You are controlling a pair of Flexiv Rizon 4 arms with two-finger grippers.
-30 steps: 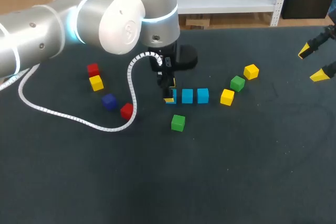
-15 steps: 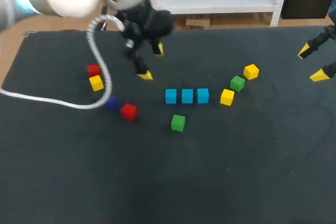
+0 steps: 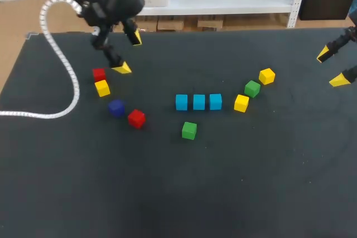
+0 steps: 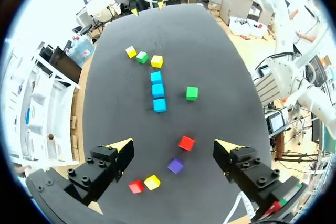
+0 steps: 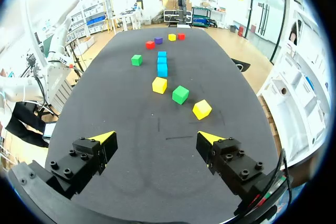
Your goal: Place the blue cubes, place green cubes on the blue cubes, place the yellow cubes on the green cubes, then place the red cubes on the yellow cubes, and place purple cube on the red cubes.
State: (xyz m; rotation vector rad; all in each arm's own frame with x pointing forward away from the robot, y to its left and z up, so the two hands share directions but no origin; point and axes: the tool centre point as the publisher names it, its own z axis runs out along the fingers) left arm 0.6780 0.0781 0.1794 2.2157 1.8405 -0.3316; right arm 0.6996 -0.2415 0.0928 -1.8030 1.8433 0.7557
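Dark worktop (image 3: 167,193) bears the blue cubes (image 3: 199,102) in a row at its middle, evidently the base layer, so left end effector (image 3: 129,53) by the far-left corner and right end effector (image 3: 331,67) at the right edge hang spread and empty.

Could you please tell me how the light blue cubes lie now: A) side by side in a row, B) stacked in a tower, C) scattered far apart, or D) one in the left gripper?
A: the light blue cubes sit side by side in one row on the table, and the left gripper is open and empty.
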